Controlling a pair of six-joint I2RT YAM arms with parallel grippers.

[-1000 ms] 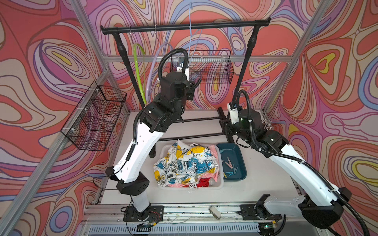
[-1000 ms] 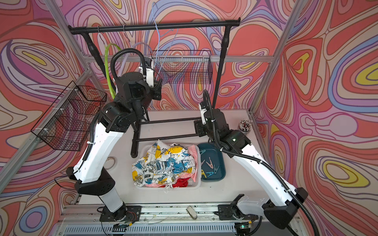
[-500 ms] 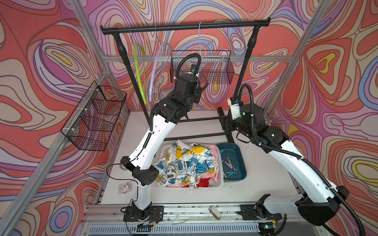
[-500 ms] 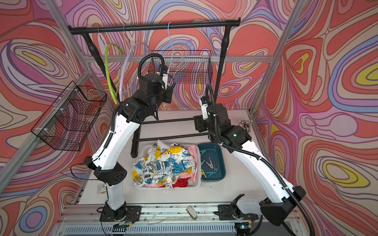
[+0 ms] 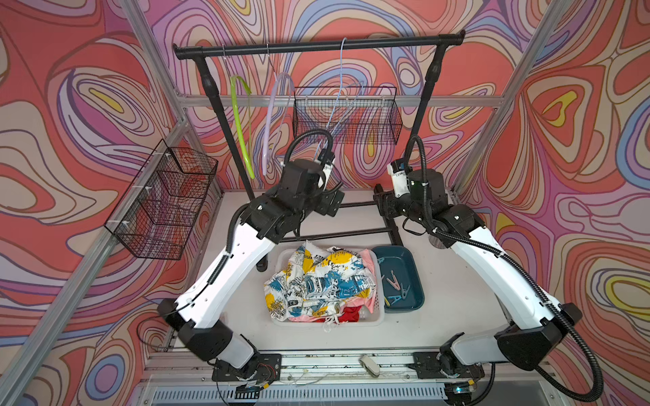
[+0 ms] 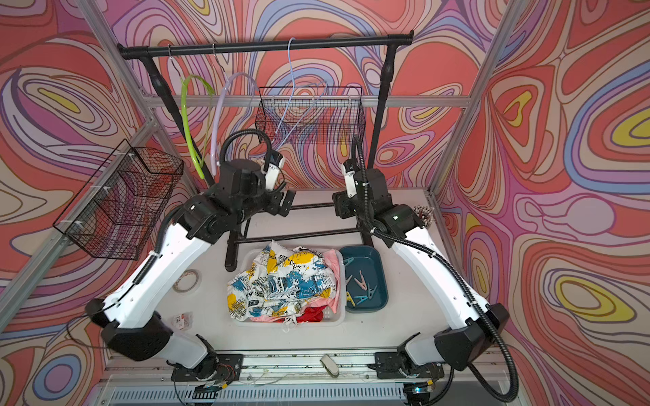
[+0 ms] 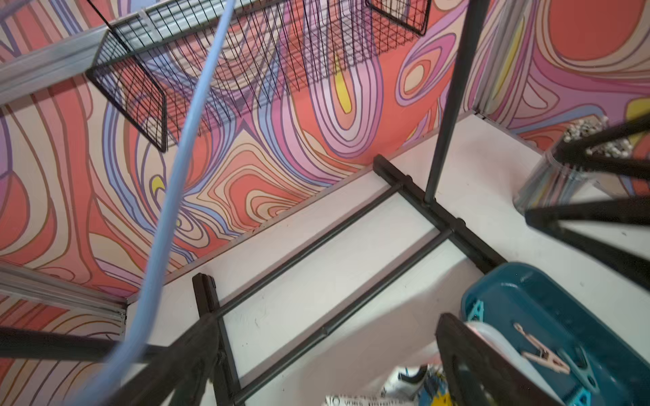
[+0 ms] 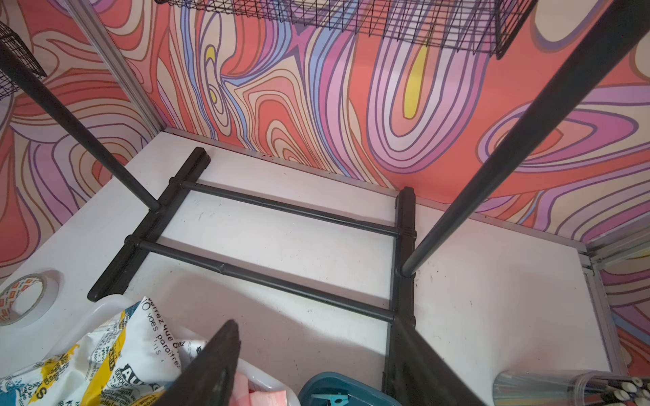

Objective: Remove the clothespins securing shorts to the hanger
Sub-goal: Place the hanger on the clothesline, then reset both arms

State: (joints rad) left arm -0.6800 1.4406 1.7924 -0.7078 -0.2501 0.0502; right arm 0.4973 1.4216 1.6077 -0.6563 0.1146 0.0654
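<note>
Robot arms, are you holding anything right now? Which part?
Nothing. The left jaws stand wide open beside the blue hanger, not gripping it; the right jaws are open and empty.

Matt black metal rack (image 5: pixel 316 44), glossy teal plastic tray (image 5: pixel 404 260) — printed cloth shorts (image 5: pixel 316 281).

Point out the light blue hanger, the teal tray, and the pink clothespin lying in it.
light blue hanger (image 7: pixel 173 182), left wrist view, on the middle of its curved wire.
teal tray (image 5: pixel 401 263), in a top view, on its bare floor.
pink clothespin (image 6: pixel 360 278), in a top view, on the middle of its body.
</note>
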